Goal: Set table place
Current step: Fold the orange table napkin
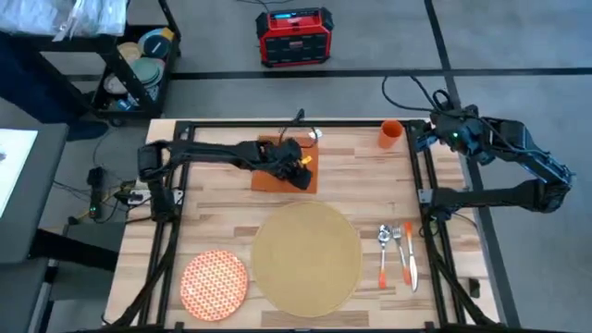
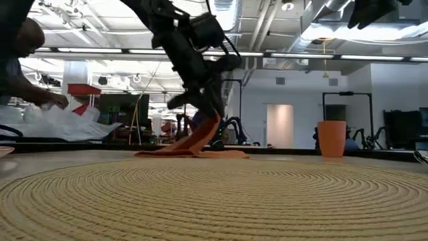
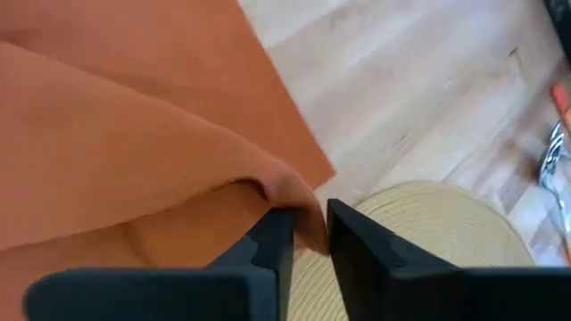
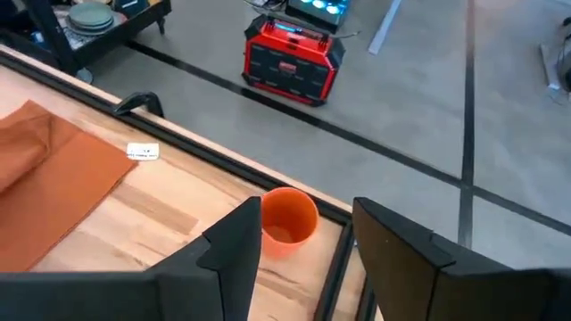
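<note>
The rust-orange napkin [image 1: 280,171] lies on the table [image 1: 222,208] at the far middle, with my left gripper [image 3: 308,234] shut on one corner of it. The round woven placemat [image 1: 306,256] lies in the near middle. The patterned plate [image 1: 215,281] rests near left. A spoon, fork and knife [image 1: 398,252] lie right of the placemat. The orange cup [image 1: 390,134] stands upright at the far right. My right gripper [image 4: 303,241] hovers open above the table's far right corner, near the cup. My left gripper pinches a corner of the napkin [image 3: 290,198] between its two fingers, coming from above and slanting down. That corner is raised off the table [image 2: 204,134]. The rest of the cloth slopes down and lies on the wood [image 2: 190,152].
A red box [image 1: 294,37] stands on the floor beyond the far edge. A cart with dishes [image 1: 139,65] is at the far left, and a person [image 2: 27,60] works there. Bare wood lies between the napkin and the cup.
</note>
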Motion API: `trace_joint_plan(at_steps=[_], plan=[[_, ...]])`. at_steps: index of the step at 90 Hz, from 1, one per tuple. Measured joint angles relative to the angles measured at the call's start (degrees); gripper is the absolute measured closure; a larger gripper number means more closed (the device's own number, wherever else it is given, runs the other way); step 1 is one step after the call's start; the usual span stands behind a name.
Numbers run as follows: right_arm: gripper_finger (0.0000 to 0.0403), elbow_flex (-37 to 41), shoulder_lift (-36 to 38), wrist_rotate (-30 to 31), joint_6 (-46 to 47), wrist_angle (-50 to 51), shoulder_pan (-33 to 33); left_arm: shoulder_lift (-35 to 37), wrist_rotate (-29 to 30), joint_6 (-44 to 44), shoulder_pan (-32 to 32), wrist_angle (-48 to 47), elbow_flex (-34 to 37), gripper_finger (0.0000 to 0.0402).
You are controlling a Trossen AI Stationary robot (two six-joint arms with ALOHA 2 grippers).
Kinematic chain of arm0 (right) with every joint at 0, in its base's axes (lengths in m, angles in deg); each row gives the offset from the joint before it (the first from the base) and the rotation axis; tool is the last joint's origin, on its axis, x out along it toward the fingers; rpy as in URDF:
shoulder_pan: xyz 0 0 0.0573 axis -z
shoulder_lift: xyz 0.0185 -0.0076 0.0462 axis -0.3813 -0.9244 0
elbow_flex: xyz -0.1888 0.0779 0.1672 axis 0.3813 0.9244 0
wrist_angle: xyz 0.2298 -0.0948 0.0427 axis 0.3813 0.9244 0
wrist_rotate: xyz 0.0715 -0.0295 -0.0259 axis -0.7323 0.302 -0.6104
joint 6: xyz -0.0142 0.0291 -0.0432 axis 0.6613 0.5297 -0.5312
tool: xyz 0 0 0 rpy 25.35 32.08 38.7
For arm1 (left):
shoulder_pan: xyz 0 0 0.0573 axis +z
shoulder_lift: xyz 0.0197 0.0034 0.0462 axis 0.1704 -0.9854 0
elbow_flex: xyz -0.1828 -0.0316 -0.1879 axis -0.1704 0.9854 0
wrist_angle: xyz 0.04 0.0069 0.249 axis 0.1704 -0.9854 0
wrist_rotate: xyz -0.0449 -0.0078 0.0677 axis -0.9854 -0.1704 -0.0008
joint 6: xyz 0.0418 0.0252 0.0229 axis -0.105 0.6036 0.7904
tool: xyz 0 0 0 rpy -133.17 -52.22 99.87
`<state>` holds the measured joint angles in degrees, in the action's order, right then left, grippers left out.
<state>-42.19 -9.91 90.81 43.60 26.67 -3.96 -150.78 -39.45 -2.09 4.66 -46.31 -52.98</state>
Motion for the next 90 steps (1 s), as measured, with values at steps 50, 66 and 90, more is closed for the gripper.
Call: trace_joint_plan(at_steps=[50, 66, 90], plan=[[0.0234, 0.00, -0.02, -2.75, -1.52, -0.14, -0.02, -3.50, 0.14, 1.41, -0.05, 3.32, 0.00, 0.0310], [0.0234, 0.00, -0.46, -3.14, -1.66, -0.27, -0.02, -3.48, 0.15, 1.87, -0.05, 7.16, 0.00, 0.0310], [0.0234, 0.00, -1.05, -4.42, -2.69, 0.13, -0.04, 1.94, 9.19, -2.45, -0.32, -6.38, 0.02, 0.0310]])
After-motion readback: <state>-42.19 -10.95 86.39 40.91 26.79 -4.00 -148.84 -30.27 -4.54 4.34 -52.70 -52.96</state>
